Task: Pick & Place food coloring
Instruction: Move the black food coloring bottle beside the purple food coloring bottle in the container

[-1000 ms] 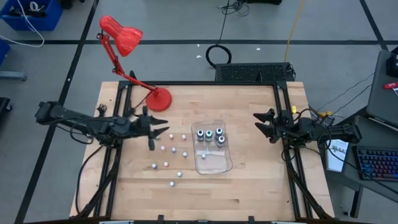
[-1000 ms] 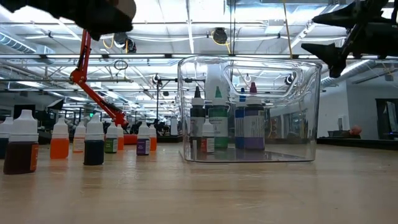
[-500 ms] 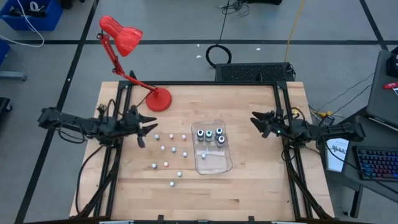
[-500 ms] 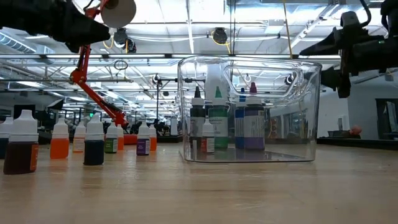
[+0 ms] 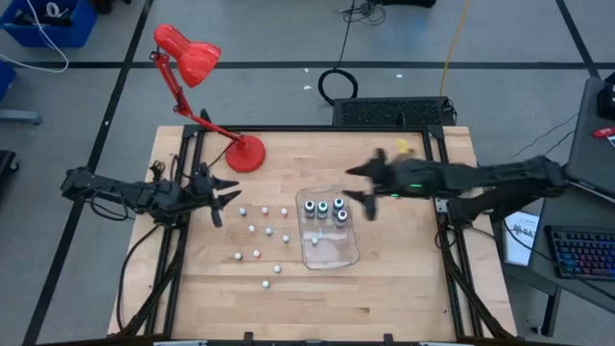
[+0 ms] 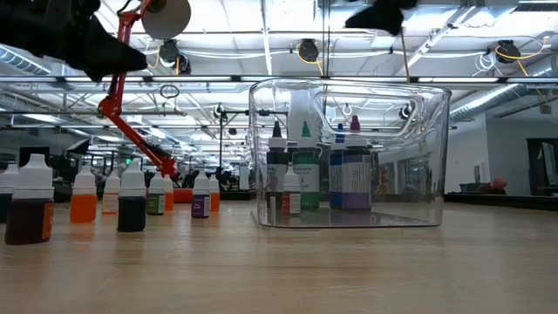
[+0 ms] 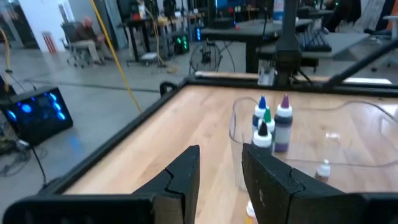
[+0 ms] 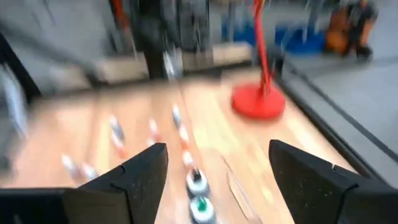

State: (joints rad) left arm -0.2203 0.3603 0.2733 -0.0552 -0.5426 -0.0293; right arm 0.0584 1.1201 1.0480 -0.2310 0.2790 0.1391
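High view: red lamp (image 5: pixel 197 67) behind left gripper (image 5: pixel 223 197), jaws spread; right gripper (image 5: pixel 363 187) spread beside tray (image 5: pixel 332 252); labels unreadable.

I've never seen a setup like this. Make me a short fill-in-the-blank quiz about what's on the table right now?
1. The lamp at the table's corner is coloured ____.
2. The larger bottles stand inside a clear plastic ____.
3. The arm reaching over that container is the ____ one.
4. The right gripper has its fingers ____.

Missing words: red; tray; right; open
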